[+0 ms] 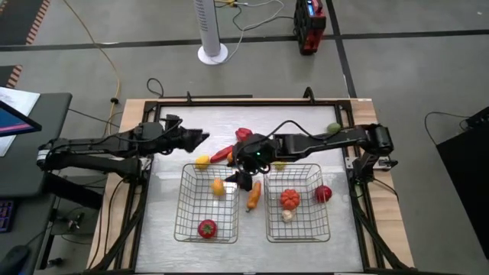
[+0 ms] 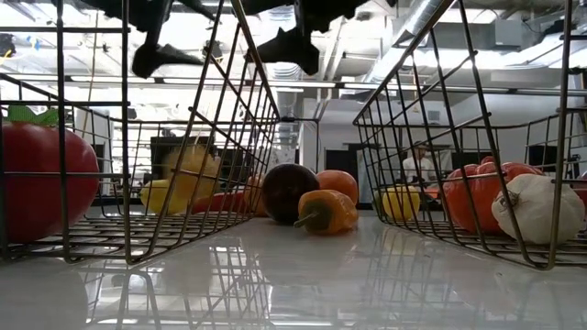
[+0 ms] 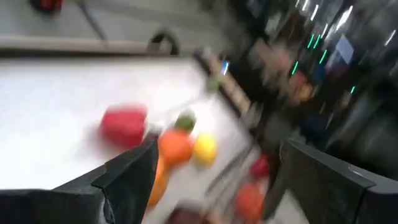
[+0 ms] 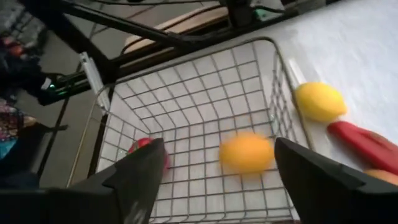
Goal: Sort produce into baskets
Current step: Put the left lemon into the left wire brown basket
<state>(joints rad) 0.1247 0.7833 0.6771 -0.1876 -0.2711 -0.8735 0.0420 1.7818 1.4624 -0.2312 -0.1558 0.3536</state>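
Two wire-mesh baskets stand side by side: the left basket (image 1: pixel 187 218) and the right basket (image 1: pixel 312 229). The left one holds a red tomato (image 1: pixel 207 228) and a yellow-orange fruit (image 1: pixel 218 186), which also shows in the right wrist view (image 4: pixel 247 152). The right one holds an orange pumpkin-like piece (image 1: pixel 289 198) and a white garlic (image 1: pixel 287 216). My right gripper (image 1: pixel 243 179) is open and empty above the left basket's far right corner (image 4: pixel 217 180). My left gripper (image 1: pixel 200 138) is open and empty (image 3: pixel 217 186) over the table's far left part, pointing at loose produce.
Loose on the table lie a yellow lemon (image 1: pixel 202 161), a red chili (image 1: pixel 221 154), a red pepper (image 1: pixel 243 134), a green piece (image 1: pixel 334 127), a red round (image 1: pixel 323 193) by the right basket, and an orange piece (image 1: pixel 254 196) between the baskets.
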